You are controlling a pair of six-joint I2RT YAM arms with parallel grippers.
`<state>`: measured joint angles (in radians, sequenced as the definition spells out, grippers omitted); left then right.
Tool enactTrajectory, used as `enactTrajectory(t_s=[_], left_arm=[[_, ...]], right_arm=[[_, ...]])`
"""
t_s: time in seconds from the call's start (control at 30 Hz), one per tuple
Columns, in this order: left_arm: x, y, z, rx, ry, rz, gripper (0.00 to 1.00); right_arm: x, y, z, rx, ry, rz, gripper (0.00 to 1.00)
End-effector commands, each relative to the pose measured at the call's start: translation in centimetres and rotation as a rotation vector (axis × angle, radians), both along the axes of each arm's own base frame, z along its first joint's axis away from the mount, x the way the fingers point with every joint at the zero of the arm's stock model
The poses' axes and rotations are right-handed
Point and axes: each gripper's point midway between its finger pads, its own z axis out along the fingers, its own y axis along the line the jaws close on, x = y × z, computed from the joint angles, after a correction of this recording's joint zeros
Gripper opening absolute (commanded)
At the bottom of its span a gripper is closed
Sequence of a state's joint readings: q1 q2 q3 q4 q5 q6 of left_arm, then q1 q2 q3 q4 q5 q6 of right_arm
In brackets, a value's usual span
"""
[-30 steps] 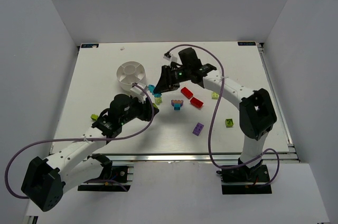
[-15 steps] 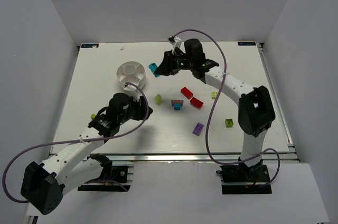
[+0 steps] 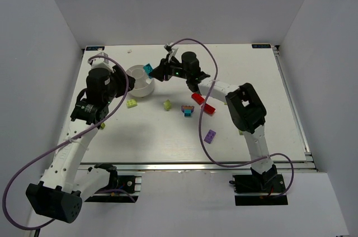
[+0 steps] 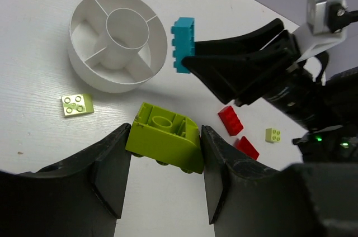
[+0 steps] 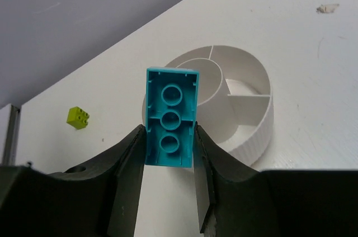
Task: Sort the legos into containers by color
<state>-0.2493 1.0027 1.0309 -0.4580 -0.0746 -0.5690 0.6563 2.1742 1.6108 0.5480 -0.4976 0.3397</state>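
The right gripper (image 5: pixel 168 143) pinches a cyan lego (image 5: pixel 170 108) on end, and the dish (image 5: pixel 254 136) sits just beyond its fingertips. I'd have it reach past the rim, centre over one compartment (image 5: pixel 246 111), and release low. The left gripper (image 4: pixel 165 145) clamps a lime lego (image 4: pixel 162 128), with the dish close by.

One dish (image 4: pixel 103 82); two red legos (image 3: pixel 197 98); at least three lime legos (image 4: pixel 165 136); one purple lego (image 3: pixel 210 136); one cyan lego (image 5: pixel 170 117); one purple-and-cyan stack (image 3: pixel 188 110).
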Motion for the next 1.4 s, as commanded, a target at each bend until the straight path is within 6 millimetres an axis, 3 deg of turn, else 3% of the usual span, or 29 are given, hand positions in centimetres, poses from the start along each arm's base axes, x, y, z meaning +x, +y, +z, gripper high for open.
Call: enactTrajectory(t_s=[0.0, 0.23, 0.6, 1.1, 1.37], left_arm=[[-0.3, 0.3, 0.5, -0.035, 0.037, 0.02, 0.2], [0.0, 0.7, 1.6, -0.087, -0.002, 0.038, 0.2], [0.0, 1.1, 0.9, -0.095, 0.02, 0.038, 0.2], [-0.8, 1.2, 0.7, -0.105, 0.032, 0.026, 0.21], [-0.9, 1.3, 0.8, -0.107, 0.032, 0.031, 0.21]], right_arm=[[0.8, 1.8, 5.6, 0.123, -0.296, 0.015, 0.0], [1.3, 2.6, 4.1, 0.161, -0.47, 0.021, 0.0], [3.2, 3.7, 1.9, 0.127, -0.53, -0.002, 0.0], [3.8, 3.7, -0.7, 0.094, -0.524, -0.013, 0.33], [3.6, 3.5, -1.7, 0.079, -0.52, -0.005, 0.4]])
